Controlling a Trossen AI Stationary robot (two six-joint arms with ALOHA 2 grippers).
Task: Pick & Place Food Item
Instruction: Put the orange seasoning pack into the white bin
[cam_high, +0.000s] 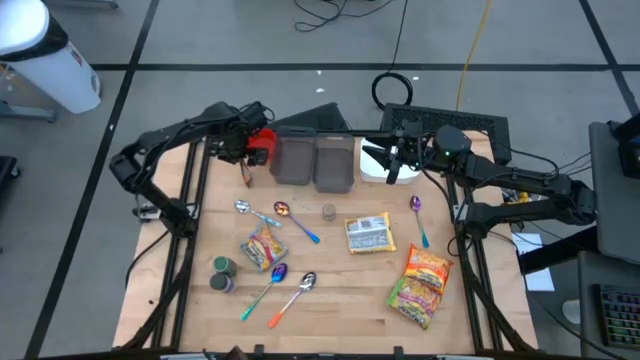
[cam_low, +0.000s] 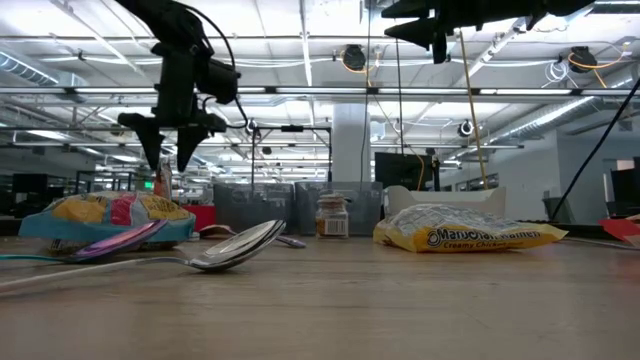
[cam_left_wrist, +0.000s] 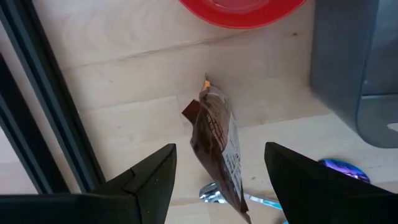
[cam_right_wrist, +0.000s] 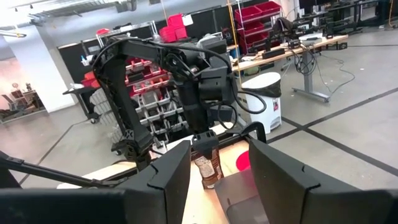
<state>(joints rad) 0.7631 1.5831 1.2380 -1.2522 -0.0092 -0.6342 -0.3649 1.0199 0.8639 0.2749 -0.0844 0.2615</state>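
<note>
A small brown snack packet (cam_left_wrist: 214, 143) shows between and below the spread fingers of my left gripper (cam_left_wrist: 217, 180), touching neither finger. From above, the packet (cam_high: 246, 175) shows on the wood just near of the red bowl (cam_high: 262, 142). I cannot tell whether it rests on the table. My left gripper (cam_high: 245, 152) is open at the far left, well above the table in the low view (cam_low: 165, 150). My right gripper (cam_high: 398, 160) is open and empty, high over the white container (cam_high: 380, 165) at the far right.
Two grey bins (cam_high: 293, 160) (cam_high: 335, 165) stand at the far edge between the arms. Several spoons (cam_high: 290, 215), a small jar (cam_high: 328, 211), two cans (cam_high: 222, 272) and food packets (cam_high: 263, 248) (cam_high: 368, 233) (cam_high: 422, 285) lie across the middle and near part of the table.
</note>
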